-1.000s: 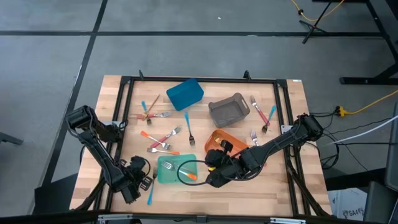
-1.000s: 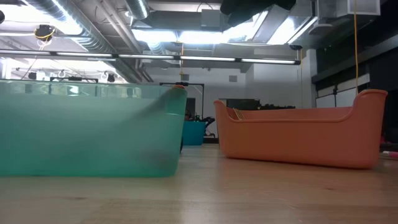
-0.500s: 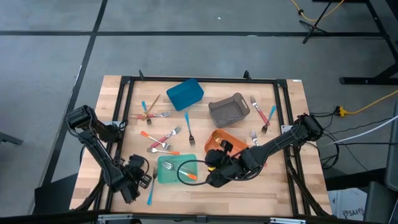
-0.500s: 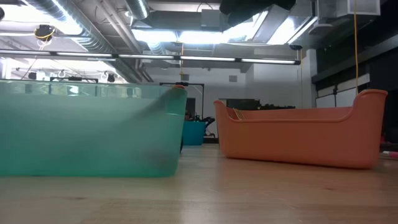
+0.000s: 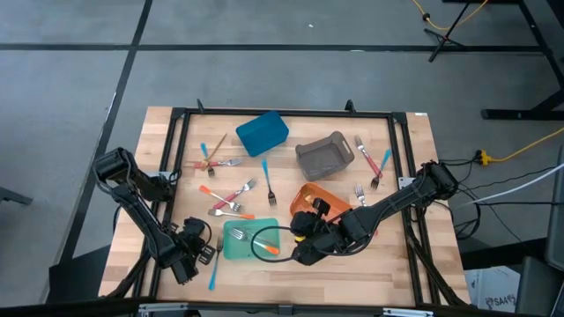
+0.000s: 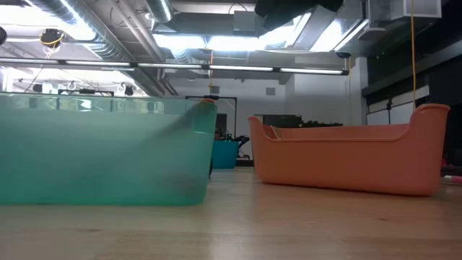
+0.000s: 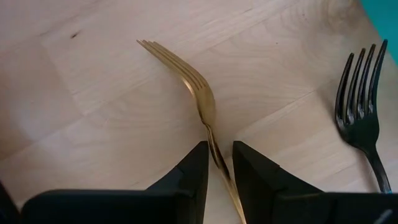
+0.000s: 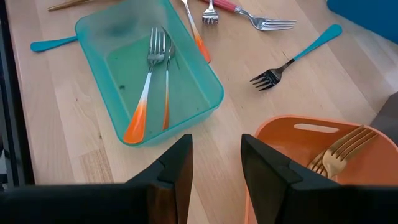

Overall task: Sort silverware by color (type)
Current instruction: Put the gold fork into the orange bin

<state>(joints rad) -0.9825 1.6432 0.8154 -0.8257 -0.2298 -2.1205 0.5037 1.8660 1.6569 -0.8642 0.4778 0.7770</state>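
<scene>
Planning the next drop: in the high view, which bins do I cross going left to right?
teal bin → blue bin → orange bin → grey bin

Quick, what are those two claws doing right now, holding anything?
Left gripper: jaws part open around the gold fork, which lies on the table.
Right gripper: jaws open, holding nothing, between the teal bin and the orange bin.

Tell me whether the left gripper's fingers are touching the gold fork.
Not touching. In the left wrist view the gold fork has its thin handle between the parted left gripper fingers.
</scene>
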